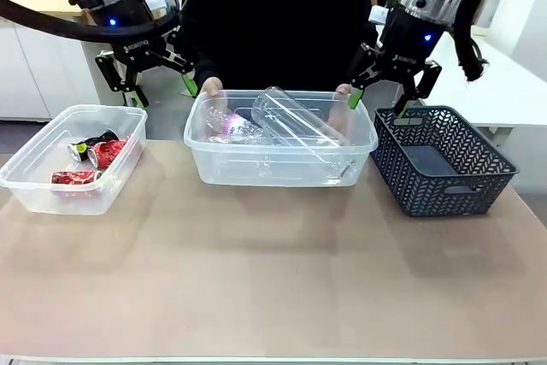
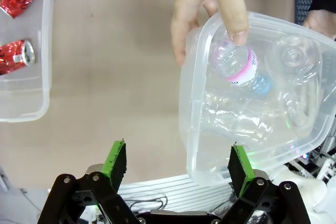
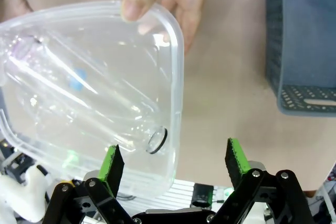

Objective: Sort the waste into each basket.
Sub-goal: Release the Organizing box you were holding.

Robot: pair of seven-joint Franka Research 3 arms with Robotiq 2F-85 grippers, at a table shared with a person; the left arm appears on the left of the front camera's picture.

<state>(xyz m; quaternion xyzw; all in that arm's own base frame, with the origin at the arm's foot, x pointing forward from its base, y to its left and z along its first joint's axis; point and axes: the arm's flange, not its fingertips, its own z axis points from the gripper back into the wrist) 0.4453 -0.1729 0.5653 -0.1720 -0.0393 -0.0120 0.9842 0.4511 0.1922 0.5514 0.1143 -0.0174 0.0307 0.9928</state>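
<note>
Bare table front [image 1: 273, 288]; large tub [image 1: 282, 173] seemingly hand-gripped [image 1: 211, 85].

Red cans [image 1: 94, 160], grey herringbone basket [image 1: 444, 160]

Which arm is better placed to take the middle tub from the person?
Neither clearly. The left tool and right tool both hang open above and to the near side of the tub's far corners, where the person's hands hold its rim.

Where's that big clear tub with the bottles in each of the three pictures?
Front view: big tub at centre, a hand at each far corner.
Left wrist view: right half, a hand on its top rim.
Right wrist view: left half, a hand on its top rim.
Shared landmark: grey basket.
</note>
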